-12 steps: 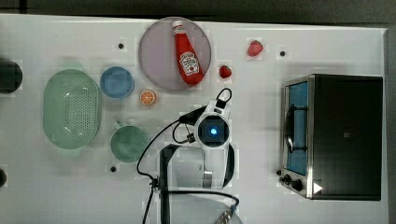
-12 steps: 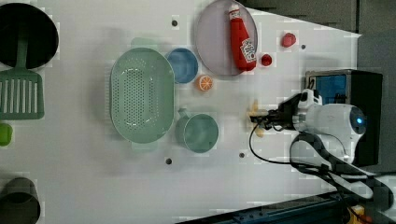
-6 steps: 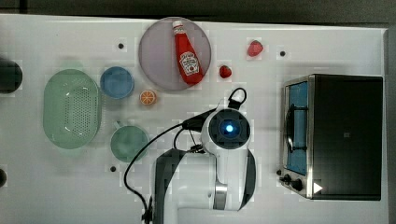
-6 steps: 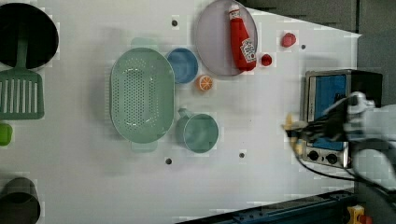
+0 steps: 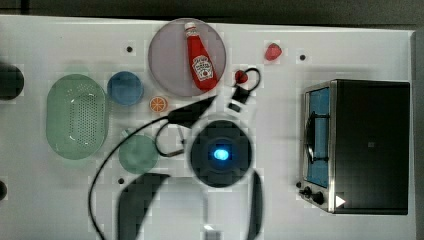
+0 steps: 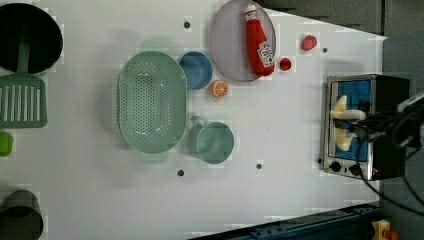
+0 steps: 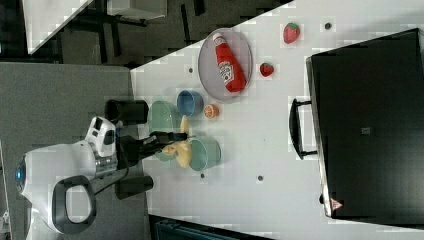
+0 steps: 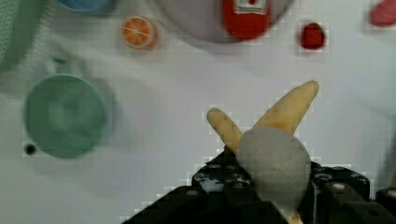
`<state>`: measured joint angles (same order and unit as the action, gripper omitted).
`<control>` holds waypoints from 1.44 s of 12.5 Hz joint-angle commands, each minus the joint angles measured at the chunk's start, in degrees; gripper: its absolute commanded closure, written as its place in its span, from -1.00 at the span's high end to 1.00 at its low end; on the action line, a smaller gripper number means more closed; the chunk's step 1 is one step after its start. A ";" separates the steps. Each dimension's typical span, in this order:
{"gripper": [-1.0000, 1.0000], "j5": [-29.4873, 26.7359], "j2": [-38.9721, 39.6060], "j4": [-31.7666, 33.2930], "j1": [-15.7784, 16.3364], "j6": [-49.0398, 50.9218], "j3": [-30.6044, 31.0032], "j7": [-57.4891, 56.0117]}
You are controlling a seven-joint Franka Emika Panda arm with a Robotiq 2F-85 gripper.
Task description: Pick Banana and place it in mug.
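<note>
The pale yellow-cream banana is lifted off the table, its short curved fingers sticking out past my gripper, which is shut on it. In the left view the banana and the gripper hang in front of the toaster oven. The right view shows the banana just beside the mug. The teal-green mug stands upright on the white table, to the top view's left of my arm. In the wrist view the mug lies well apart from the banana.
A pale-green colander, a blue bowl and an orange slice lie near the mug. A grey plate holds a ketchup bottle. Two red fruits and a toaster oven sit toward the top view's right.
My arm has risen toward the top camera, carrying the banana. In the left view the gripper has moved right, over the toaster oven.
</note>
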<state>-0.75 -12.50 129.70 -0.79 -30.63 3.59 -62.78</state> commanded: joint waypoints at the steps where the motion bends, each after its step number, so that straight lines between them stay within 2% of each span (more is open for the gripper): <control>1: -0.36 -1.52 1.63 2.47 1.86 3.33 7.05 13.69; 4: -0.36 -5.38 2.89 2.47 2.16 2.97 13.08 24.94; 8: -0.36 -5.62 7.64 2.58 2.28 -3.07 18.75 34.83; 11: -0.36 -5.51 13.19 2.72 2.30 -9.68 20.93 39.10; 15: -0.36 -4.05 19.34 2.78 2.30 -15.30 21.25 39.44; 16: -0.29 -2.44 20.27 2.89 2.30 -16.53 21.03 39.44; 18: 0.11 -0.40 21.46 3.13 2.30 -20.02 20.78 39.45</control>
<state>-0.59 10.90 134.73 2.35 -48.09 24.07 -26.63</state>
